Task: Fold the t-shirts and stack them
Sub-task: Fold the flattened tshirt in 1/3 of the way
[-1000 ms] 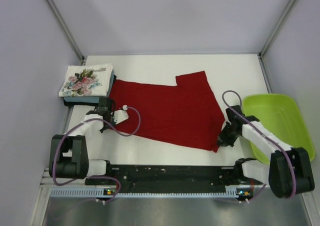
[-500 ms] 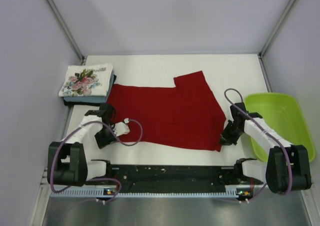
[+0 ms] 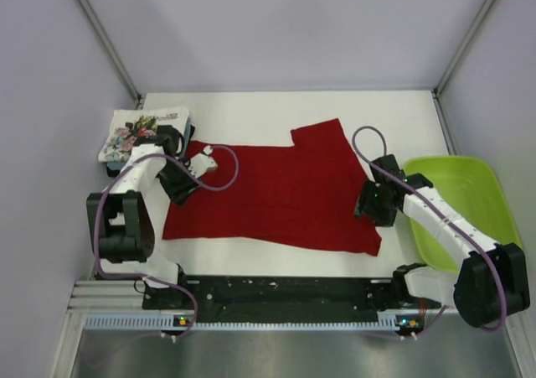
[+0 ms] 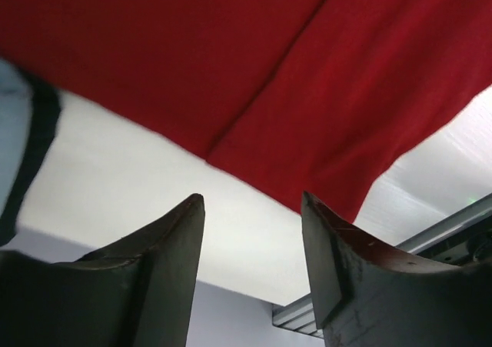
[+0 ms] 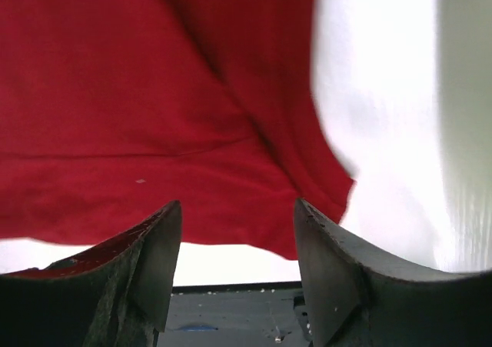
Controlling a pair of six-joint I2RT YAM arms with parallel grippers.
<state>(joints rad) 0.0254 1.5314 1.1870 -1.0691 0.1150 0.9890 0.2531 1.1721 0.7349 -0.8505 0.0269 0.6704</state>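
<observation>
From the near edge, both white-and-black arms reach forward over the white tabletop [image 3: 251, 110], elbows bent. The left gripper [image 4: 252, 208] hangs with its dark, wedge-shaped jaws parted and nothing between them, over the left edge of the plain deep-red cloth t-shirt [image 3: 276, 189]. The right gripper [image 5: 238, 208] is likewise released and empty, poised over the shirt's near right corner. The shirt lies partly folded at the table's middle, matte and soft, faintly creased, one sleeve pointing to the far side. To the right sits a smooth lime-green plastic tray [image 3: 465, 185]. At the far left rests a folded white t-shirt with pink floral print [image 3: 134, 133], stacked on light-blue cloth [image 4: 9, 131].
</observation>
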